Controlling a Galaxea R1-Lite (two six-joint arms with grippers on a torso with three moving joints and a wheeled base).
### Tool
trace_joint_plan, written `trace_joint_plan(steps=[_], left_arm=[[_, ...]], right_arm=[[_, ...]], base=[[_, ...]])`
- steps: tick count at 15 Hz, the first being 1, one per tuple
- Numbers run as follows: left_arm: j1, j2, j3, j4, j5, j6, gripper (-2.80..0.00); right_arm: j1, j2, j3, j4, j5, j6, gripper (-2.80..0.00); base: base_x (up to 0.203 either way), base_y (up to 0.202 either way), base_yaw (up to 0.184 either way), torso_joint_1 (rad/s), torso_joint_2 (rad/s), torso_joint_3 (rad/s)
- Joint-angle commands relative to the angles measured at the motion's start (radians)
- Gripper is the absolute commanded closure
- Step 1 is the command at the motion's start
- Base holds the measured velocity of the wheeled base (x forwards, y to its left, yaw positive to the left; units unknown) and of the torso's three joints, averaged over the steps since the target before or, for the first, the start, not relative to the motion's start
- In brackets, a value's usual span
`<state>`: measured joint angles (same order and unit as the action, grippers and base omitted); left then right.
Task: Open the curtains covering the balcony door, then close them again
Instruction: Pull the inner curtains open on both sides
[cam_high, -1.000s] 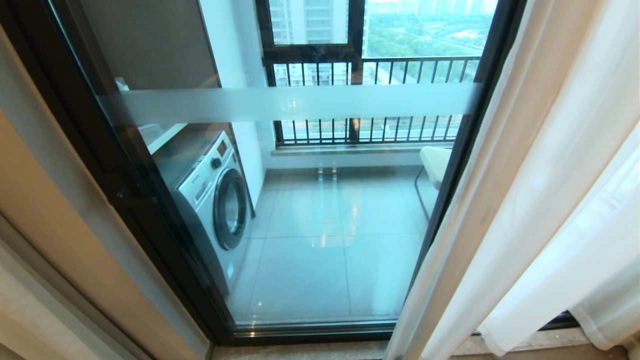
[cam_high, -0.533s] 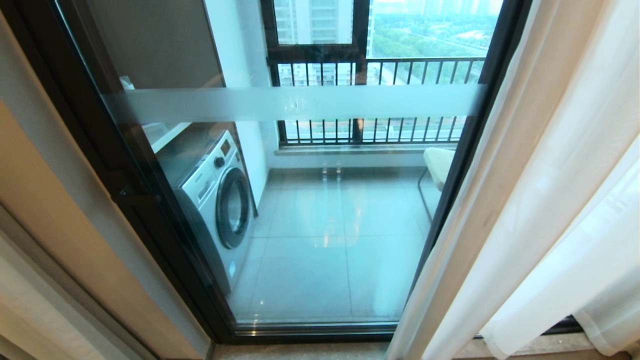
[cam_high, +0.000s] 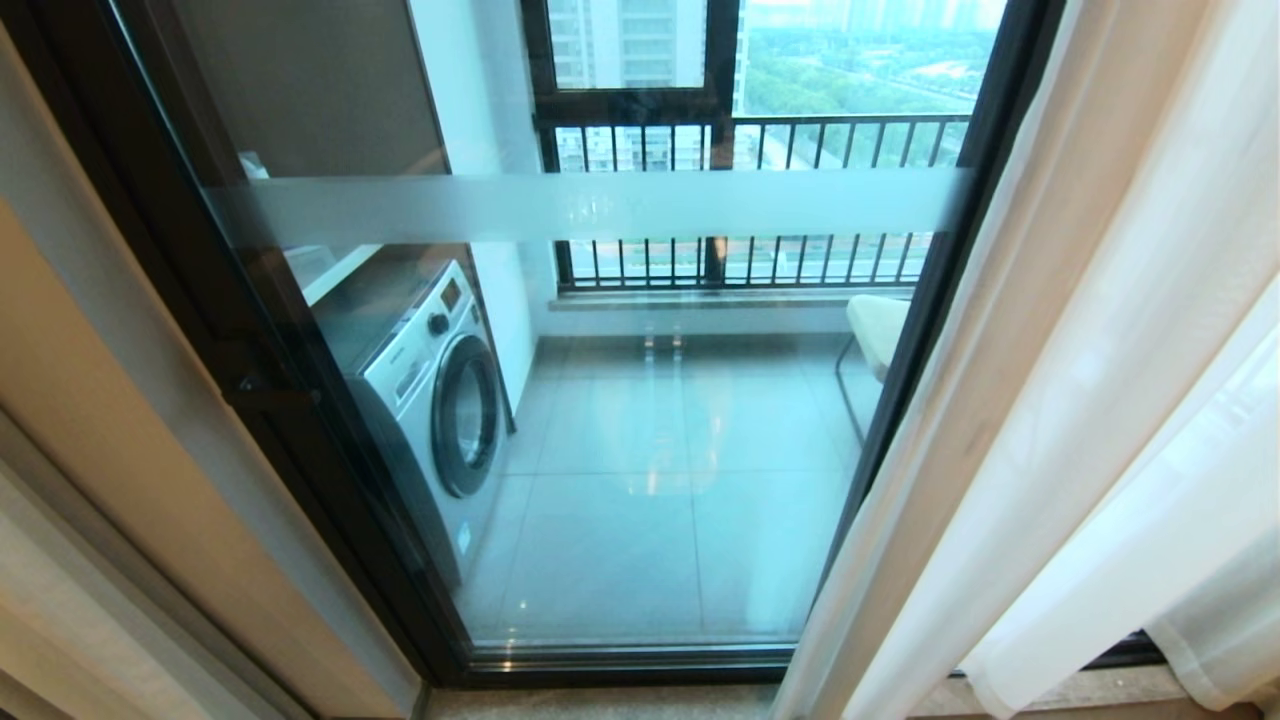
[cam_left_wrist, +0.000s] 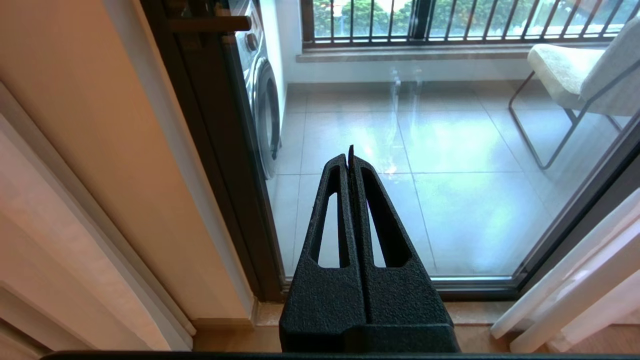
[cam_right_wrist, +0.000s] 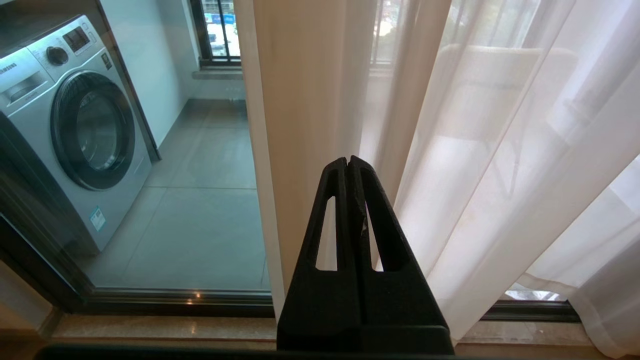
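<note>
- At the far left of the head view a beige wall (cam_high: 120, 470) runs beside the dark frame of the balcony door (cam_high: 640, 560).
- The balcony door fills the middle: a tall glass panel crossed by a frosted white band (cam_high: 600, 205), shut against the sill.
- Behind the glass, on the left of the balcony, stands a washing machine (cam_high: 430, 400); its round drum door is closed, and what lies inside cannot be told.
- The grey tiled balcony floor (cam_high: 640, 480) stretches back to a black-barred railing (cam_high: 760, 260), with buildings and trees beyond.
- A pale chair (cam_high: 875, 325) shows at the right edge of the glass, partly hidden by the door frame.
- The curtains (cam_high: 1080, 400) hang on the right, gathered in soft folds that reach the floor, so most of the glass is uncovered.
- The left claw (cam_left_wrist: 349, 156) is pressed fully together and holds nothing; it points at the lower part of the glass, apart from it.
- The right claw (cam_right_wrist: 348, 162) is likewise fully closed and empty, facing the inner edge of the curtains (cam_right_wrist: 320, 100); whether it touches the fabric cannot be told.
- Neither arm shows in the head view.
</note>
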<state>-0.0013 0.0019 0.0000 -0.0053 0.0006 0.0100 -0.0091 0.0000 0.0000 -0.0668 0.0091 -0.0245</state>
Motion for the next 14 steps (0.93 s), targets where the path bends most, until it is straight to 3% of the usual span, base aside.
trace_joint_plan(steps=[1, 3, 7, 14], left_arm=[[0.000, 0.000, 0.000, -0.001, 0.000, 0.000, 0.00], [0.000, 0.000, 0.000, -0.001, 0.001, -0.001, 0.00], [0.000, 0.000, 0.000, -0.002, 0.001, -0.001, 0.00], [0.001, 0.000, 0.000, -0.001, 0.001, -0.001, 0.00]], right_arm=[[0.000, 0.000, 0.000, 0.000, -0.001, -0.021, 0.00], [0.000, 0.000, 0.000, 0.002, 0.005, -0.058, 0.00], [0.000, 0.002, 0.000, -0.001, 0.000, 0.005, 0.00], [0.000, 0.000, 0.000, 0.001, 0.000, 0.000, 0.00]], base=[[0.000, 0.000, 0.000, 0.000, 0.00, 0.000], [0.000, 0.000, 0.000, 0.000, 0.00, 0.000], [0.000, 0.000, 0.000, 0.000, 0.00, 0.000], [0.000, 0.000, 0.000, 0.000, 0.00, 0.000]])
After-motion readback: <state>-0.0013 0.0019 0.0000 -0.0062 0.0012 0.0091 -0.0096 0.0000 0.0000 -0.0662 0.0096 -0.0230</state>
